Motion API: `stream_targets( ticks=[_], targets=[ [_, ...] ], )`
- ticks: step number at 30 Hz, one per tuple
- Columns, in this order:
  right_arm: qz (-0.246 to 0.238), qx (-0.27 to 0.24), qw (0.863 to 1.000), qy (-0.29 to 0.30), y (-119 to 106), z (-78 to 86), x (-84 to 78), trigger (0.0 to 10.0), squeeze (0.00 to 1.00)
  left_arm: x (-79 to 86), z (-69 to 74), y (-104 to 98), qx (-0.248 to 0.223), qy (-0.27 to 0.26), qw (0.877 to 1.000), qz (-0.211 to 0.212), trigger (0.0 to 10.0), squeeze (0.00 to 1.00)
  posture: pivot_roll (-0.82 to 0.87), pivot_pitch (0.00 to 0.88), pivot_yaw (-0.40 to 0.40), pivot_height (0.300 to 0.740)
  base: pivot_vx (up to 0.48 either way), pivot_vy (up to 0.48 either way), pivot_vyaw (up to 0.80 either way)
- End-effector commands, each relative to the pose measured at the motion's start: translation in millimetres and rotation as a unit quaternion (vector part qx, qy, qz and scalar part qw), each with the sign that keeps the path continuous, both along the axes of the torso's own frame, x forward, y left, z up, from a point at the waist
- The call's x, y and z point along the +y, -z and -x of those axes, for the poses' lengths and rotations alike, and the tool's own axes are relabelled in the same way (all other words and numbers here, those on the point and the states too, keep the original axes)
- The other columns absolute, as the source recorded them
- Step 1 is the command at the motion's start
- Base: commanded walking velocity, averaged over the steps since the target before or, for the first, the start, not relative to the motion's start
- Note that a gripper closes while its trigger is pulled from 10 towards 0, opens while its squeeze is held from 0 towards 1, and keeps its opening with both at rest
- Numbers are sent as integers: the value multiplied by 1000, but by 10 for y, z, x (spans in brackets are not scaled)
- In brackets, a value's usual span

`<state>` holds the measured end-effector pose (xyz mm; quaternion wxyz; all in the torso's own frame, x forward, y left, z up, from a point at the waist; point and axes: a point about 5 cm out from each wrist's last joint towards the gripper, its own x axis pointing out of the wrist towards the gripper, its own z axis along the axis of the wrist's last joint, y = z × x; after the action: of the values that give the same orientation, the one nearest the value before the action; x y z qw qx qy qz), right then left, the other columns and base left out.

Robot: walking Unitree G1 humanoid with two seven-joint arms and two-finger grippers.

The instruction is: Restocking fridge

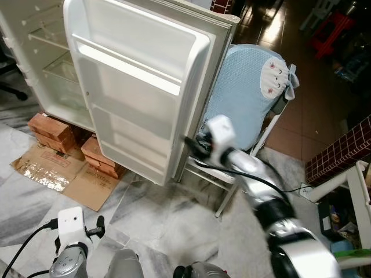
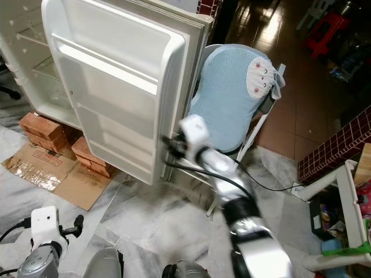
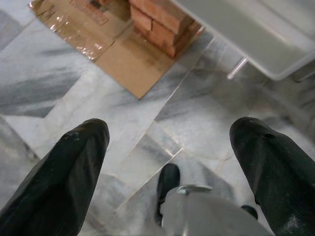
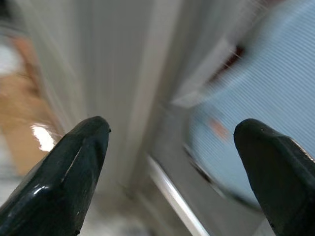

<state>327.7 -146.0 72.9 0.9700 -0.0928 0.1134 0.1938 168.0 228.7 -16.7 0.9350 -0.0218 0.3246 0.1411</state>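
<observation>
The white fridge door [image 1: 139,87] stands wide open, and its door shelves are empty. Behind it at the top left is the fridge interior [image 1: 52,63] with bare shelves. My right arm reaches forward to the door's outer edge, low down, between the door and a blue chair. The right gripper [image 1: 194,145] is open there, and in its blurred wrist view the fingers [image 4: 74,167] frame the door edge with nothing between them. My left gripper [image 3: 170,128] hangs low at my left side, open, pointing down at the marble floor [image 3: 206,113].
Red bricks [image 1: 52,130] prop up the fridge, with flattened cardboard [image 1: 64,174] on the floor in front. A chair with a blue cushion [image 1: 249,92] stands right behind the door. A brick-patterned low wall [image 1: 342,150] and a white frame [image 1: 353,185] are at the right. A red stool [image 1: 333,29] stands far back.
</observation>
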Motion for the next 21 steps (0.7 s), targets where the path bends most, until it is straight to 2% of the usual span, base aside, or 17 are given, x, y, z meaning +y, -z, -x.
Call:
stream_targets(
  ticks=[1,4,5,9,13,21],
  targets=[
    [28,26,997,66,164,139,-286,10000,0,-16,31,34,2,1,1000,4,10000,0,119,20,-129,740,0,0,0],
    [44,34,995,88,238,228,-383,10000,0,-19,27,36,0,4,1000,6,10000,0,118,19,-127,740,0,0,0],
    [18,44,994,102,275,286,-401,10000,0,-17,29,38,0,6,1000,6,10000,0,113,17,-121,740,289,0,0],
    [15,35,996,81,263,316,-328,10000,0,-10,24,46,2,7,1000,8,10000,0,109,15,-115,740,397,0,0],
    [8,24,996,80,210,303,-279,10000,0,-10,18,51,3,11,1000,9,10000,0,112,17,-115,740,480,0,550],
    [-3,20,995,99,156,285,-295,10000,0,-12,22,59,2,7,1000,12,10000,0,116,19,-118,740,480,0,586]
  ],
)
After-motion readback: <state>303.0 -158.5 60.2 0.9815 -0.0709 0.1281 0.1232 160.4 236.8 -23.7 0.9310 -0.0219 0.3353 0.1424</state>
